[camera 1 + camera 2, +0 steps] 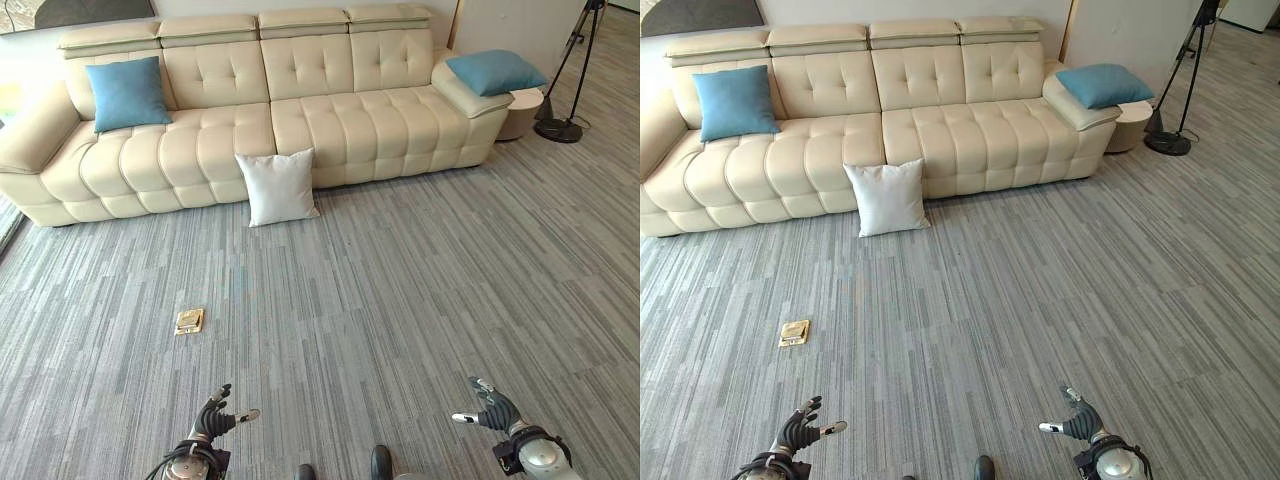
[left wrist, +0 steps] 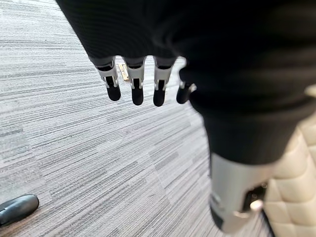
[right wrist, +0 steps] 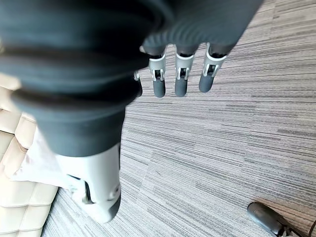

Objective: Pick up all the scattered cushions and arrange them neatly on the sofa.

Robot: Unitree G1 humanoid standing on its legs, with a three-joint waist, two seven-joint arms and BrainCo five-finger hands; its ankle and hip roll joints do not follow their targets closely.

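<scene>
A white cushion point(image 1: 279, 187) stands on the grey floor, leaning against the front of the cream sofa point(image 1: 330, 120). One blue cushion point(image 1: 127, 93) rests upright against the sofa's back at its left end. Another blue cushion point(image 1: 495, 71) lies on the sofa's right armrest. My left hand point(image 1: 215, 418) and right hand point(image 1: 495, 411) hover well above the floor, far short of the sofa, both open with relaxed fingers point(image 2: 136, 86) and empty. In the right wrist view the fingers point(image 3: 180, 79) hang straight above the carpet.
A small tan flat object point(image 1: 189, 321) lies on the floor left of centre, between me and the sofa. A black floor stand point(image 1: 572, 75) and a round side table point(image 1: 522, 110) sit at the sofa's right end. Grey striped carpet spreads wide before me.
</scene>
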